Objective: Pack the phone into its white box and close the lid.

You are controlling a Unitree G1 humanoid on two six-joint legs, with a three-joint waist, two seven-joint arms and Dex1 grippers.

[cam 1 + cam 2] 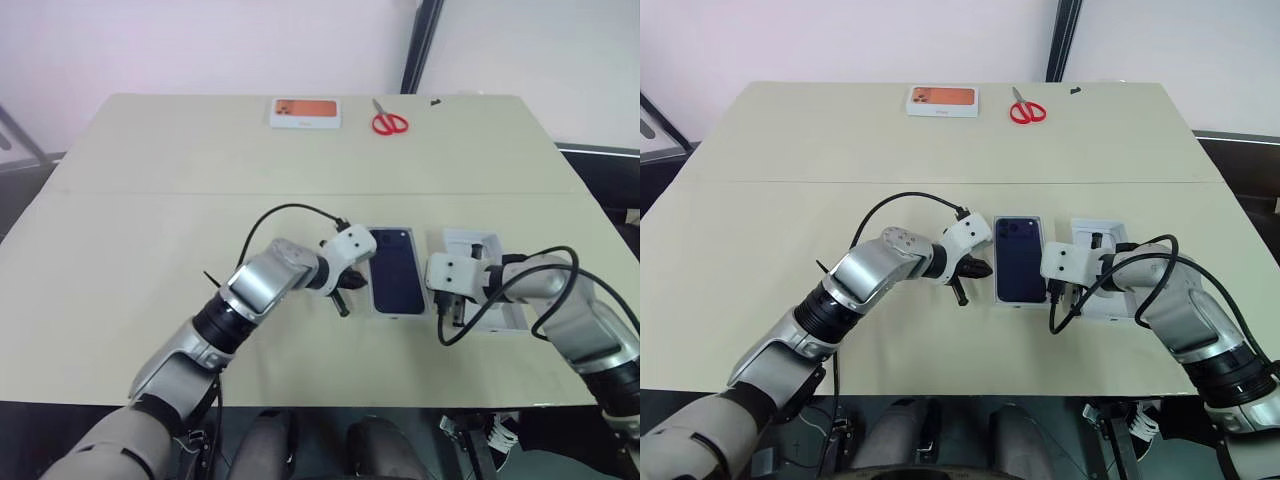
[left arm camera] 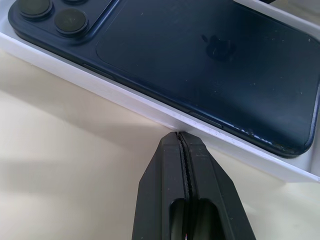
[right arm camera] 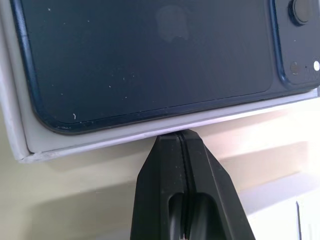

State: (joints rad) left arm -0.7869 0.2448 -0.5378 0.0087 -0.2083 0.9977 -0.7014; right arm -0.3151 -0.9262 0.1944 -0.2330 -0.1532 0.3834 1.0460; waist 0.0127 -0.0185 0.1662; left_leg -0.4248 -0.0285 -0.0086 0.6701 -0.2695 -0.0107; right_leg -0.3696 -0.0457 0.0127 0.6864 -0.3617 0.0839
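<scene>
The dark navy phone (image 1: 395, 270) lies back up inside the white box (image 2: 125, 97) at the table's middle, its camera cluster at the far end. My left gripper (image 1: 340, 303) is shut and empty, its tip (image 2: 181, 135) close against the box's left long wall. On the opposite side my right gripper (image 1: 448, 318) is also shut with nothing in it, its tip (image 3: 181, 132) at the box's right wall (image 3: 100, 137). Just right of the box lies the lid (image 1: 505, 316), open side up and partly covered by my right arm.
A white box with an orange top (image 1: 305, 112) and red scissors (image 1: 389, 122) lie at the table's far edge, with a small dark bit (image 1: 435, 101) beside them. The front table edge runs just below both arms.
</scene>
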